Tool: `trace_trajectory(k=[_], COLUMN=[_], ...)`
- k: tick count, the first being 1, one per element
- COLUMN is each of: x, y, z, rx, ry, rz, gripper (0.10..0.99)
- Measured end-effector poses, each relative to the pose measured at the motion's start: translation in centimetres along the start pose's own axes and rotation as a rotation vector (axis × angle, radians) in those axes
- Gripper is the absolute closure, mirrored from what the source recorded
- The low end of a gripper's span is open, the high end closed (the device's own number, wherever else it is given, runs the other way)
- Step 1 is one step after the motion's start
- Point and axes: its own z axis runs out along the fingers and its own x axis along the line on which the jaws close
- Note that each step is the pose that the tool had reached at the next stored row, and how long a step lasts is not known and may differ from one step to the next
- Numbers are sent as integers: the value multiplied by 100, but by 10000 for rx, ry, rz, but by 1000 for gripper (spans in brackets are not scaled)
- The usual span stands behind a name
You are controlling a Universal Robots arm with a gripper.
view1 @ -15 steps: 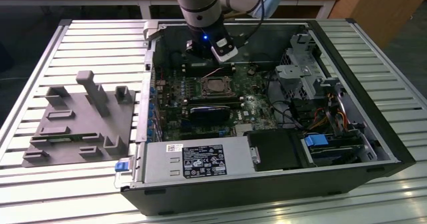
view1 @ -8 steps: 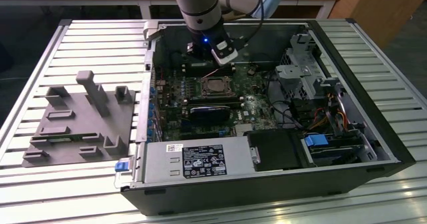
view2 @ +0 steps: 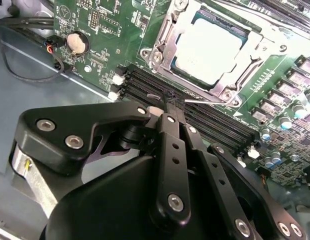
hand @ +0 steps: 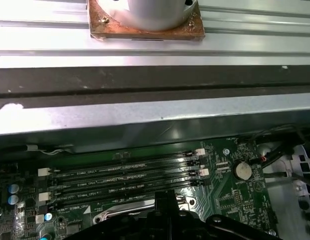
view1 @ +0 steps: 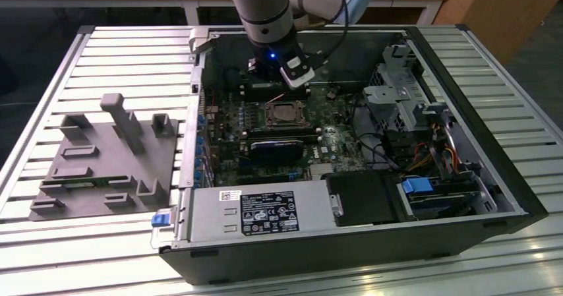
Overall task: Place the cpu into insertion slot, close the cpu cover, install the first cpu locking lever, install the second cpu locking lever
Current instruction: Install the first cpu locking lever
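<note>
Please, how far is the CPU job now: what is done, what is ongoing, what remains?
Done: the cpu sits in the insertion slot, with the cpu cover lying closed over its edges. In hand: the gripper, jaws together, is at a thin locking lever beside that slot. Left: the lever at the gripper is yet to be latched.

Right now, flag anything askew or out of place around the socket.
Nothing stands out. The cpu sits flat and square inside the cover, which lies level around it, and no cable crosses them. The gripper is at a thin lever beside the cover.
</note>
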Motion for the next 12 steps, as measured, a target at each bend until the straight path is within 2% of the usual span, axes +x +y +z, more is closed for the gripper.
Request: trace_trajectory(k=[12], x=[15], y=[-1], z=[75], rx=[156], ry=[-181], rz=[642], gripper=[980])
